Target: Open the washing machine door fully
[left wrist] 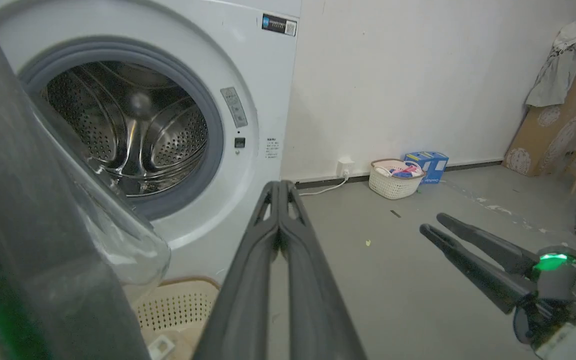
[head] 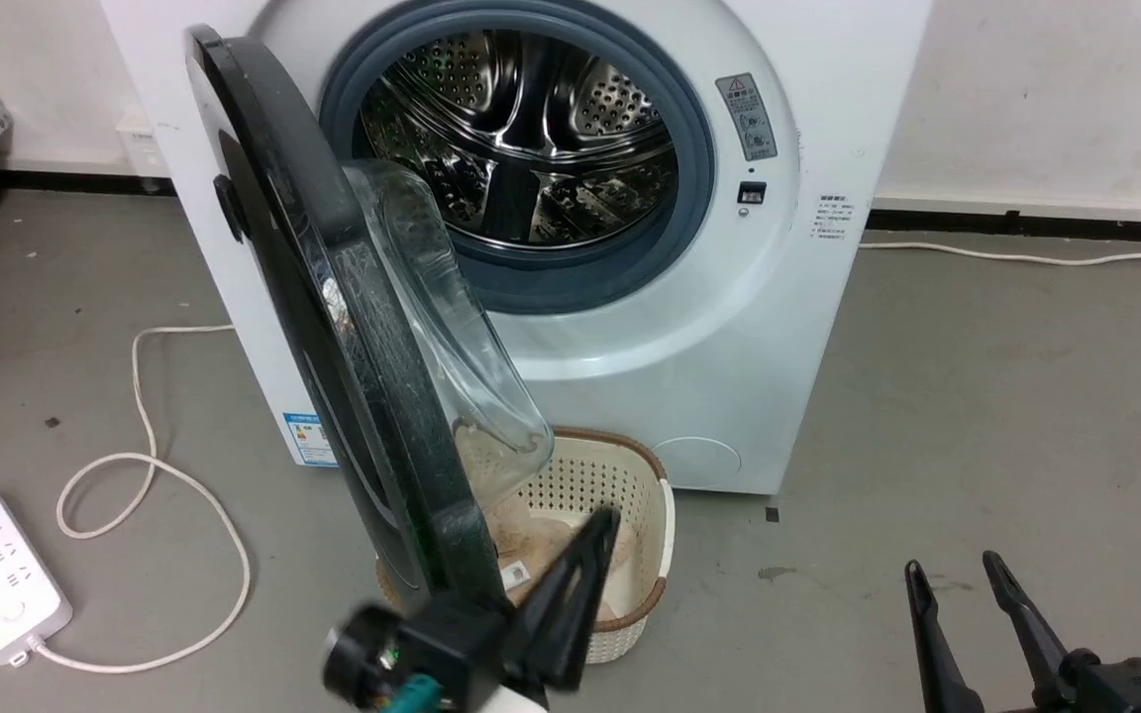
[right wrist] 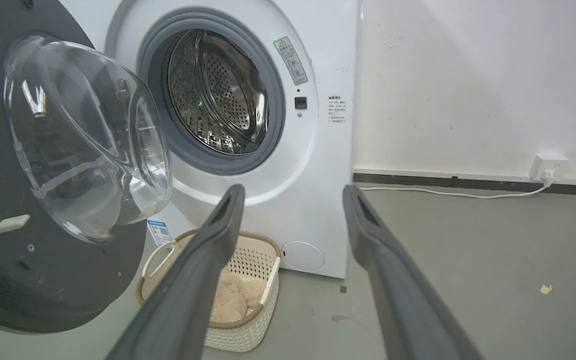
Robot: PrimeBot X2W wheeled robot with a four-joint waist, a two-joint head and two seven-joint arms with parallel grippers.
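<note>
1 washing machine door [head: 283,198] stands edge-on, bowl [head: 452,327] facing right.

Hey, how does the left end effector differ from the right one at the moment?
The left end effector is shut, fingers pressed together; the right end effector is open, with a clear gap. The left sits close beside the door's lower edge, near the basket; the right is over bare floor, away from the washing machine. Both have long dark fingers and hold nothing.
</note>
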